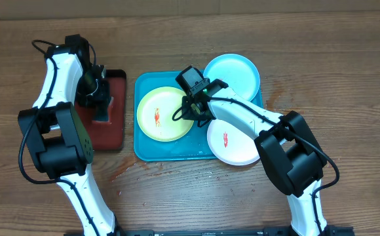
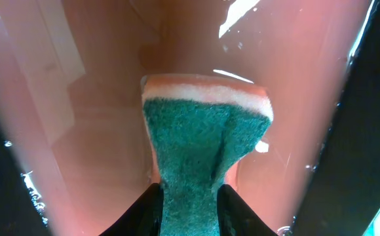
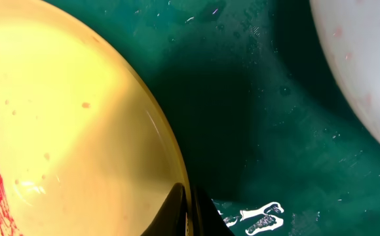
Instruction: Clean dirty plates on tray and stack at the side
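Observation:
The turquoise tray (image 1: 145,147) holds the yellow-green plate (image 1: 160,115) with a red smear at its left. The pale cyan plate (image 1: 232,73) lies at its back right. The white plate (image 1: 236,141) with a red smear lies at its front right. My right gripper (image 1: 191,106) is shut on the yellow-green plate's right rim (image 3: 170,157), one finger on each side. My left gripper (image 1: 97,88) is over the black tray with red inside (image 1: 111,128), shut on a green-and-white sponge (image 2: 200,144) that points down at the wet red floor.
The black tray (image 2: 98,98) stands left of the turquoise tray, close beside it. Water drops and a puddle lie on the turquoise tray floor (image 3: 262,219). The pale cyan plate's edge (image 3: 360,72) shows at the right wrist view's upper right. Wooden table (image 1: 190,196) surrounds both trays.

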You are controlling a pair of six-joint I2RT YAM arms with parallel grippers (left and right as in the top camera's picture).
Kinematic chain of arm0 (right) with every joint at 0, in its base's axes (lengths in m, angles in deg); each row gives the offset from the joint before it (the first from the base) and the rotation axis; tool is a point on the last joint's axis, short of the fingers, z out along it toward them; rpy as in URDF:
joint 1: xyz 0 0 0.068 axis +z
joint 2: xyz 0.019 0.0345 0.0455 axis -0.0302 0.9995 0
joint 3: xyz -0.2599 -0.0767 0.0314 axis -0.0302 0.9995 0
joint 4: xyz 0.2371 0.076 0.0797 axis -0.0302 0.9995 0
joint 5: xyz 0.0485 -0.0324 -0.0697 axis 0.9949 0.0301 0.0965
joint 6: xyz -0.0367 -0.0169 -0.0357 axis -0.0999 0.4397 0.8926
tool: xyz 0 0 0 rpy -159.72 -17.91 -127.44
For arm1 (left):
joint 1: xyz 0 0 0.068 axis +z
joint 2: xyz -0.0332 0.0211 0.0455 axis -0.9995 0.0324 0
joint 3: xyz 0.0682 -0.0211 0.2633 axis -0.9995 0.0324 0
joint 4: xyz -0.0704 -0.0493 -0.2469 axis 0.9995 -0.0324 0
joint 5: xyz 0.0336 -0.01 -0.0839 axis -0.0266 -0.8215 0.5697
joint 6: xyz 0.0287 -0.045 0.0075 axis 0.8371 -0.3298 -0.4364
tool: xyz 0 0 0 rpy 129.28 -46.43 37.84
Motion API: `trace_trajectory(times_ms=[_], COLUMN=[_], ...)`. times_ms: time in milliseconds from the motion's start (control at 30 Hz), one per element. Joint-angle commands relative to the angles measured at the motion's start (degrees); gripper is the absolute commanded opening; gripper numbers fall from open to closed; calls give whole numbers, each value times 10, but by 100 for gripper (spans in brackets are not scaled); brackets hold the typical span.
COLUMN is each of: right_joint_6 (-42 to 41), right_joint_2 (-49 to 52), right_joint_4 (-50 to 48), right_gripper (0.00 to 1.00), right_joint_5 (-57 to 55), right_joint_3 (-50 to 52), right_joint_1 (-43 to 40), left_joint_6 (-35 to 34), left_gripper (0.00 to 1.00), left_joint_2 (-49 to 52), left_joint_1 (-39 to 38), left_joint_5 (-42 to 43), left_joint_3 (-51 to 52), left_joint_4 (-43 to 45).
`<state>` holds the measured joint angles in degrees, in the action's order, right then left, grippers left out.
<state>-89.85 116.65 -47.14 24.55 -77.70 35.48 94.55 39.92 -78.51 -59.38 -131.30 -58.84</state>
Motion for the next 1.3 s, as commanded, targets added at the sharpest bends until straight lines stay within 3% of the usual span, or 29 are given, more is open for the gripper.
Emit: trace_trajectory(times_ms=[0,833,1033,1100,1200,1267], right_joint_6=[0,0,0,0,0,0], right_joint_2=[9,9,9,9,9,9], right_joint_4=[1,1,1,1,1,1], right_gripper=[4,4,4,4,4,4], right_joint_5=[-36,-36,-36,-36,-36,-36], right_joint_3=[19,19,19,19,19,19], right_joint_1=[-2,-2,-2,-2,-2,-2], left_joint_6=[-7,-7,-12,-18,-34,-48], left_gripper=[30,30,26,20,4,4], left_joint_2=[6,6,6,6,6,6], left_joint_1=[0,0,0,0,0,0], left_joint_5=[22,25,26,26,29,29], left_joint_3=[-7,51,52,59,74,81], left_joint_4=[0,39,43,53,69,72])
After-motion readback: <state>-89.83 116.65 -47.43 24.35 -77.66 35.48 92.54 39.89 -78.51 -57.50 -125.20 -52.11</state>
